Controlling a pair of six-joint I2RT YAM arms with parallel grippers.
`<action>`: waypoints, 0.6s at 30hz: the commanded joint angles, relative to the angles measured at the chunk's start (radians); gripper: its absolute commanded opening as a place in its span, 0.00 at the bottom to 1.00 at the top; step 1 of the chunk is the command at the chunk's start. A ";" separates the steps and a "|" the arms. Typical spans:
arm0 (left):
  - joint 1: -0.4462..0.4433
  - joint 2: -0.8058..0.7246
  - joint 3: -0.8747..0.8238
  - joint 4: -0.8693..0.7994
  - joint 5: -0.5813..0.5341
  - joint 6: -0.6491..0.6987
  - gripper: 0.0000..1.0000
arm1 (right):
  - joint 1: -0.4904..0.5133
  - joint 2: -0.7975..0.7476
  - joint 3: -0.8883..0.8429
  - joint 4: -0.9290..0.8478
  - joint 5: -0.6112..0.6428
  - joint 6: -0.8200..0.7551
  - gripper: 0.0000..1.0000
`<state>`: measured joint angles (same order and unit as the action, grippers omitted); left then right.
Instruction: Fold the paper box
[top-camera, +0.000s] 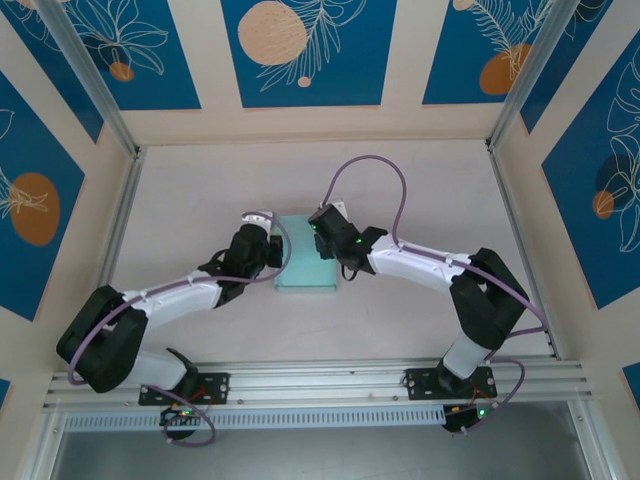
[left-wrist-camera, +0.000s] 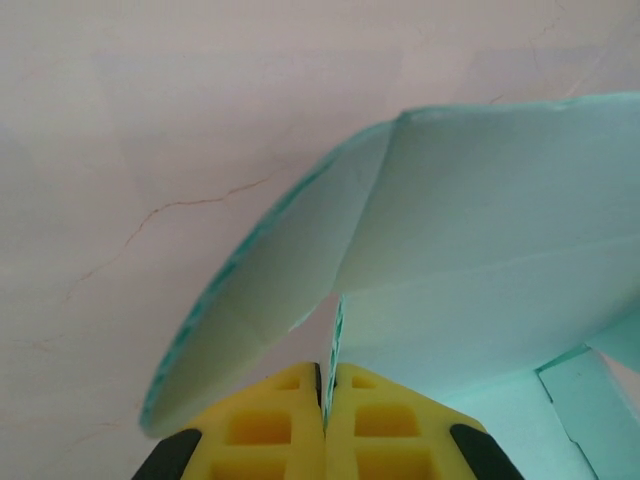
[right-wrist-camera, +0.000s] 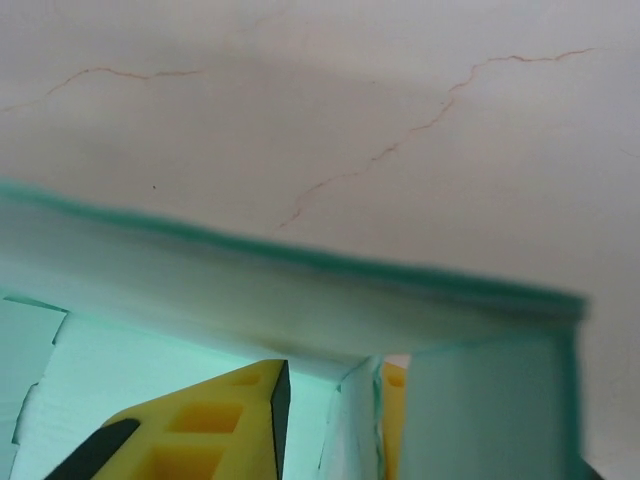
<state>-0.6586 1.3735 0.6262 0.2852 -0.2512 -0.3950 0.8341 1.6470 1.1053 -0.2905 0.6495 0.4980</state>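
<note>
The paper box (top-camera: 305, 272) is pale mint card lying mid-table between the two arms, partly folded. My left gripper (top-camera: 270, 235) is at its left edge. In the left wrist view the left gripper (left-wrist-camera: 327, 372) is shut on a thin upright edge of the paper box (left-wrist-camera: 480, 230), and a curved flap (left-wrist-camera: 270, 310) bends away to the left. My right gripper (top-camera: 324, 234) is over the box's far right part. In the right wrist view the right gripper (right-wrist-camera: 335, 378) stands open astride an upright card wall (right-wrist-camera: 362, 420) that leans against its right finger (right-wrist-camera: 393, 378). A gap shows beside the left finger (right-wrist-camera: 225, 420).
The pale table (top-camera: 200, 190) has thin cracks in its surface. Walls with blue flower panels (top-camera: 300, 50) close in the back and both sides. An aluminium rail (top-camera: 320, 375) runs along the near edge by the arm bases. Purple cables (top-camera: 370, 170) loop above the arms.
</note>
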 joint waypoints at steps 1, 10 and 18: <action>-0.059 -0.009 -0.017 0.075 0.017 -0.026 0.00 | 0.058 -0.016 -0.023 0.088 0.020 0.075 0.28; -0.090 -0.067 -0.101 0.092 -0.053 -0.026 0.00 | 0.133 -0.053 -0.093 0.105 0.083 0.155 0.18; -0.126 -0.059 -0.189 0.162 -0.078 -0.025 0.00 | 0.194 -0.037 -0.147 0.131 0.109 0.263 0.15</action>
<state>-0.7403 1.3106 0.4793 0.4358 -0.4072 -0.3946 0.9760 1.5936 0.9829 -0.2165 0.8234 0.6807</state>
